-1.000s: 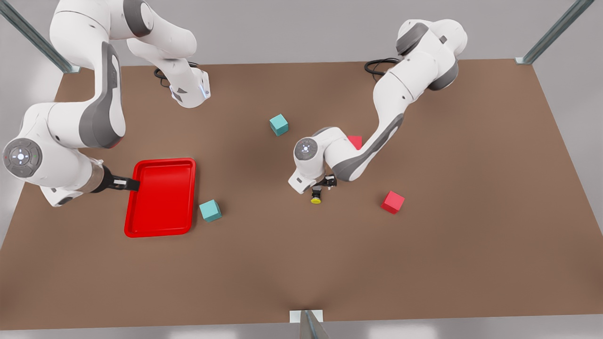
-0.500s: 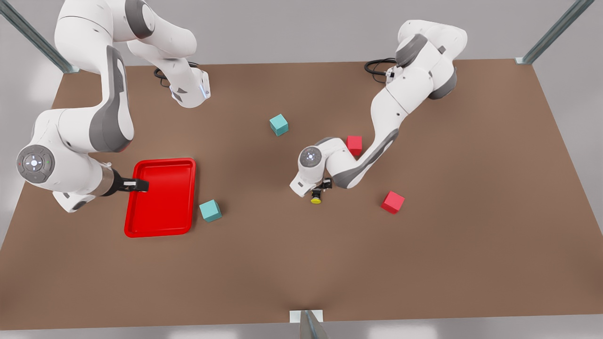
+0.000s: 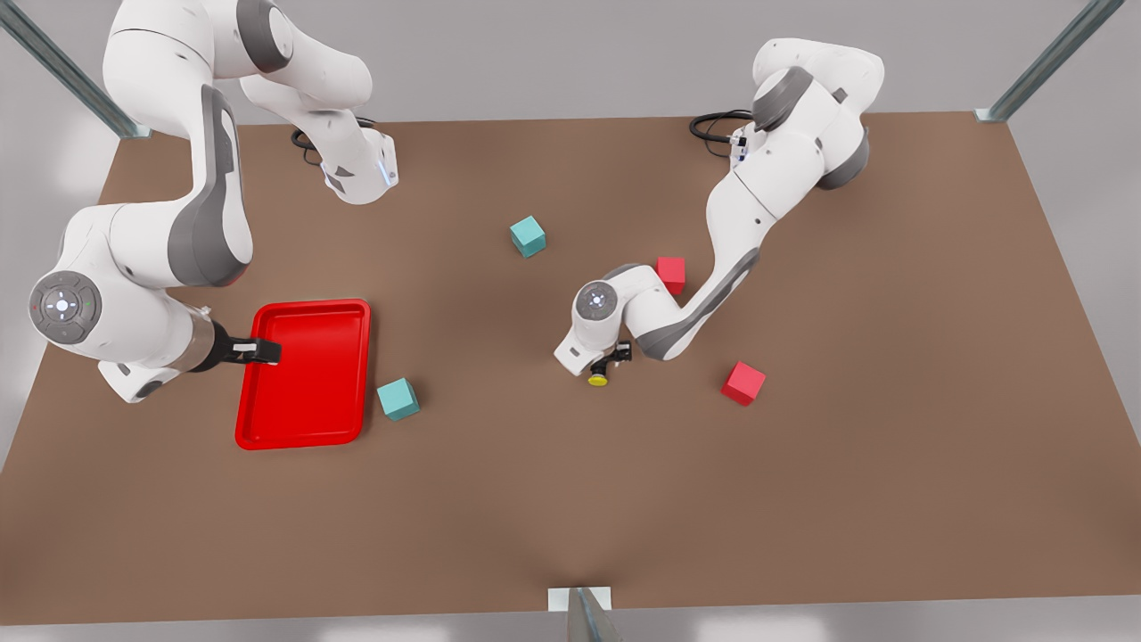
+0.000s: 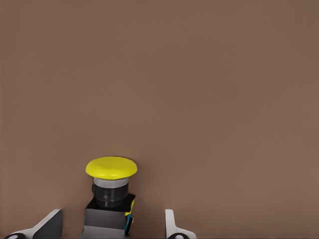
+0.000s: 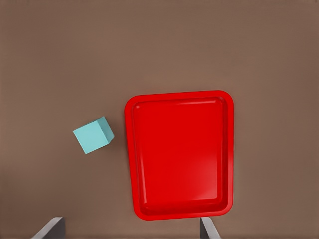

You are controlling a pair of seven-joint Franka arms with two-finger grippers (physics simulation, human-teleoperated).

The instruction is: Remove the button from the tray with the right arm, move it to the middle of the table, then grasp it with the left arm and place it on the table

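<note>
One broad brown table [image 3: 802, 490] carries the whole scene, with two white arms reaching in from its far edge. Seen from the front, the right arm [image 3: 205, 205] bends down at about nine o'clock from the table's middle and waits there. The right gripper [image 3: 266, 351] hangs over the left rim of the red tray [image 3: 307, 401], jaws spread wide and holding nothing. From its wrist the tray looks bare inside, with a teal cube just beside it.

The left arm [image 3: 758, 196] comes in from about one o'clock and folds low towards the centre. The left gripper [image 3: 615, 355] sits right at the middle of the table, down close to the surface. Its jaws are apart. In the wrist view one fingertip [image 4: 50, 225] stands on each side of the button's dark base, with a gap of brown showing on both sides.

Four cubes are scattered about: a teal cube [image 3: 398, 399] just off the tray's corner at about eight o'clock, a second teal cube [image 3: 528, 236] at about eleven o'clock, a red cube [image 3: 742, 382] at three o'clock, and another red cube [image 3: 671, 273] partly behind the left arm's forearm.

Smallest of all, the button [image 3: 598, 378] is out of the tray and well apart from it, at the table's centre between the left gripper's fingers, with its yellow cap pointing away from the gripper. Whether its base rests on the surface I cannot tell
</note>
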